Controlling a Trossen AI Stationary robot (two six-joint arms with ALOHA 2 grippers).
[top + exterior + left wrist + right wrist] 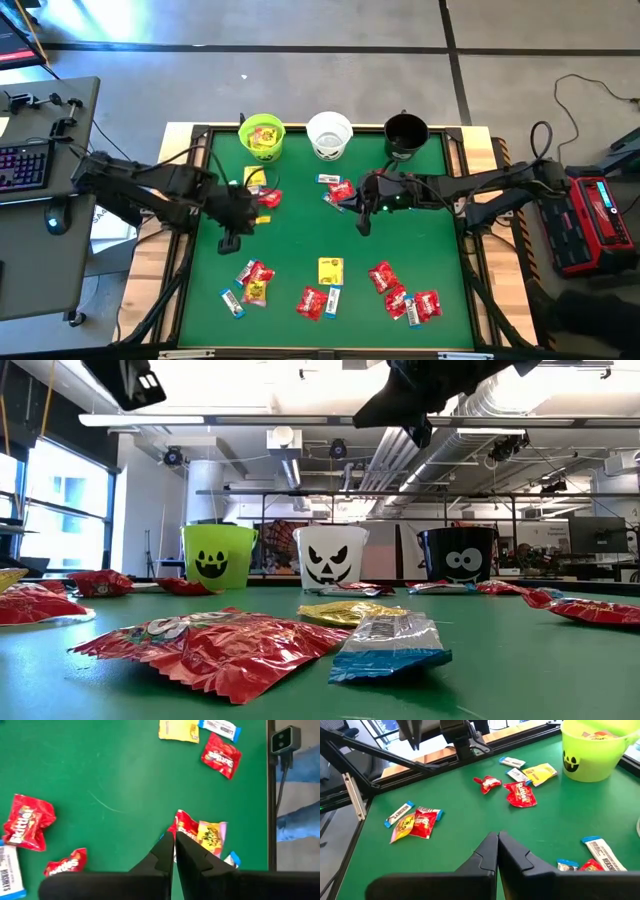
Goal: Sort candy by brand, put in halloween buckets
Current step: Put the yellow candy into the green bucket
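We found both grippers, left (233, 243) and right (363, 228), closed and empty above the table (300, 235). Candy (318, 288) lay scattered there; the halloween buckets (330, 135) stood along the far edge.

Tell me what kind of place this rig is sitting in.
Probably a robotics lab or workshop in an open-plan industrial office: exposed ceiling ducts and strip lights overhead, a desk with a backlit keyboard beside the green work table, and a concrete floor.
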